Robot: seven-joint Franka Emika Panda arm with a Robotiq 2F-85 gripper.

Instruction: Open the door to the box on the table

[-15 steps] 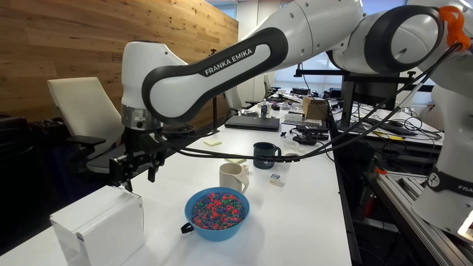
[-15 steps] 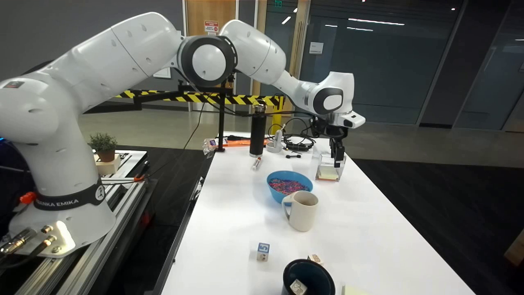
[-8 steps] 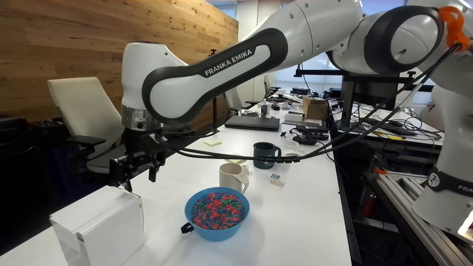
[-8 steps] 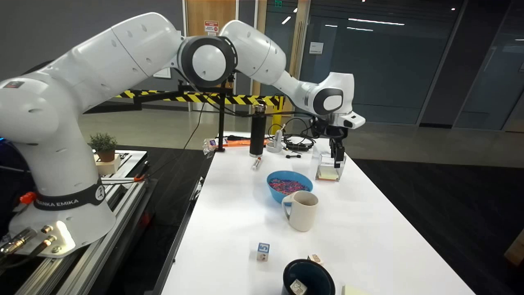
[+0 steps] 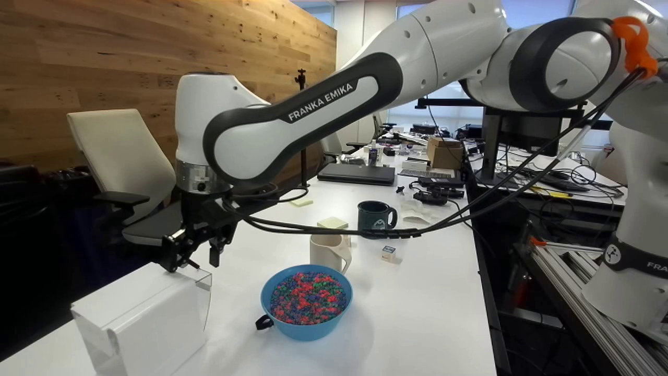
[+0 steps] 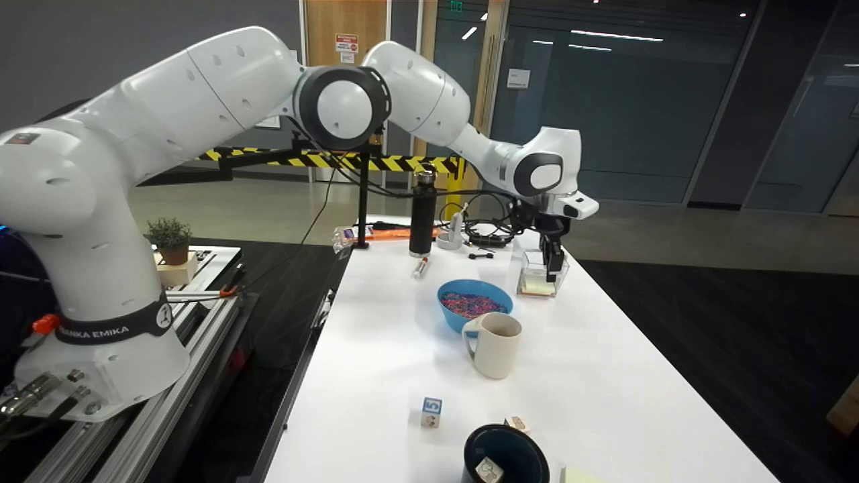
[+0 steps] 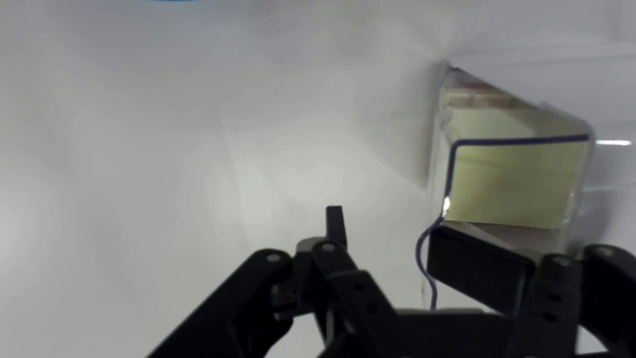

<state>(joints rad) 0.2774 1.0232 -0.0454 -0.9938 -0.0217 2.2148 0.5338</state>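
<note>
The white box [image 5: 151, 324] stands on the white table [image 5: 417, 313]; it also shows in an exterior view [image 6: 533, 270] with a yellow pad inside. Its door [image 5: 205, 297] is a thin clear panel on the far side, tilted slightly outward from the box. In the wrist view the door's purple-looking edge [image 7: 421, 248] bulges out between my fingers. My gripper [image 5: 193, 262] is open and low at the box's top; it also shows in the wrist view [image 7: 385, 233]. The right finger is on the box side of the edge and appears to touch it. The left finger is outside, apart from the door.
A blue bowl [image 5: 308, 331] of coloured beads stands near the box. Beyond it are a beige mug [image 5: 323, 256], a dark mug [image 5: 371, 215] and a letter block [image 5: 388, 254]. A black bottle [image 6: 423, 221] and cables [image 6: 488, 235] lie past the bowl.
My gripper and arm have come down and shifted slightly away from the box. The door's edge has swung outward from the box. The box itself looks unmoved.
</note>
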